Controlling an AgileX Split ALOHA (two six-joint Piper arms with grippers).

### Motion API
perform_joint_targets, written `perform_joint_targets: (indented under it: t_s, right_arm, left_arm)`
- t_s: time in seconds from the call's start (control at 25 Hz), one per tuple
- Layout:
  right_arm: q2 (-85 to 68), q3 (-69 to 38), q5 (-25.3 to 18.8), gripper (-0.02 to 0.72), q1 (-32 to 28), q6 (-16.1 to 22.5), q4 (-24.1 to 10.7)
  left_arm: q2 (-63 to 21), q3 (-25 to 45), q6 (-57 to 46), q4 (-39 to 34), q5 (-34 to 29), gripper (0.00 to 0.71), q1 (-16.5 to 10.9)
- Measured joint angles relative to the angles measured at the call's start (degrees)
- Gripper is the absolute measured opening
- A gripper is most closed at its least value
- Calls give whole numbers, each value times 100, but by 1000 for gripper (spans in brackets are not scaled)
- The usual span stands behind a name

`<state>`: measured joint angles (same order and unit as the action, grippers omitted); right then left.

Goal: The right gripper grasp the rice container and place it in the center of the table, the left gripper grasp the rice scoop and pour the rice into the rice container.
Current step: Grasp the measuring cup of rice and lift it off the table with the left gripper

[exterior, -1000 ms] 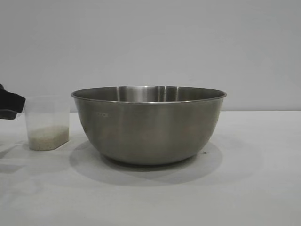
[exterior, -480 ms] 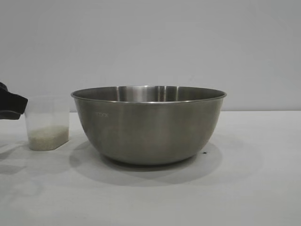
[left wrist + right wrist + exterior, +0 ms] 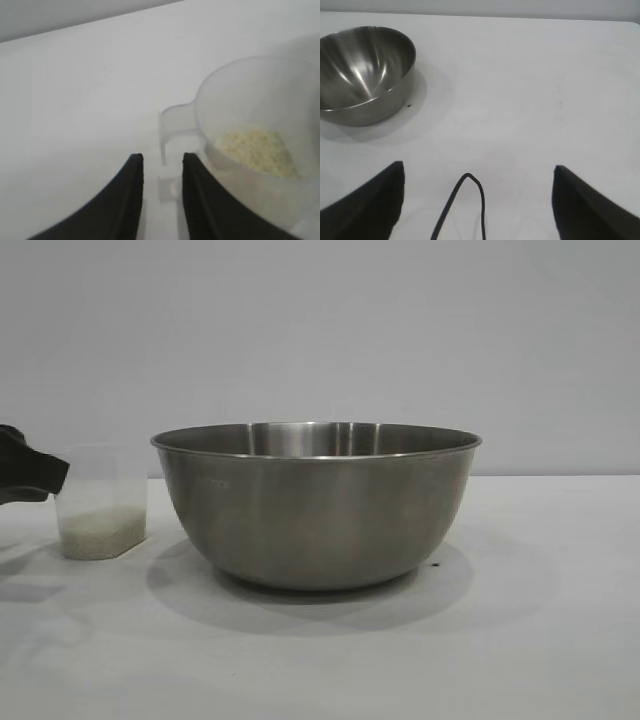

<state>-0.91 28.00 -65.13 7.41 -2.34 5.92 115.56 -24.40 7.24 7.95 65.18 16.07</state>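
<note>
Left gripper at the scoop's handle, steel bowl mid-desk, right gripper parked apart.

At the exterior view's left edge the left gripper (image 3: 45,478) reaches in to the rice scoop (image 3: 100,502), which stands upright on the white desk (image 3: 520,640), long axis vertical, mouth up, just left of the bowl. The wrist view shows the scoop's loop handle (image 3: 172,135) pointing back toward the gripper (image 3: 163,162), whose jaws stand narrowly apart at the handle's end, not yet pinching it. Rice (image 3: 257,150) lies as a low cream layer in the scoop's bottom. The rice container (image 3: 316,502) sits upright at the desk's middle, opening upward. The right gripper (image 3: 477,172) hangs well away from the bowl (image 3: 365,72), its jaws spread wide, holding nothing.
</note>
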Motion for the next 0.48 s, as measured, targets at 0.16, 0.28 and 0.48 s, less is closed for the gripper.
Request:
perform_joint_targets:
  t_s: [0.16, 0.28, 0.48]
  right_arm:
    - [0, 0, 0, 554, 0, 0, 0]
    - [0, 0, 0, 554, 0, 0, 0]
    - [0, 0, 0, 554, 0, 0, 0]
  left_arm:
    - [142, -178, 24, 9, 0, 192, 0]
    - [202, -327, 26, 22, 0, 192, 0]
    - [214, -521, 195, 22, 0, 192, 0]
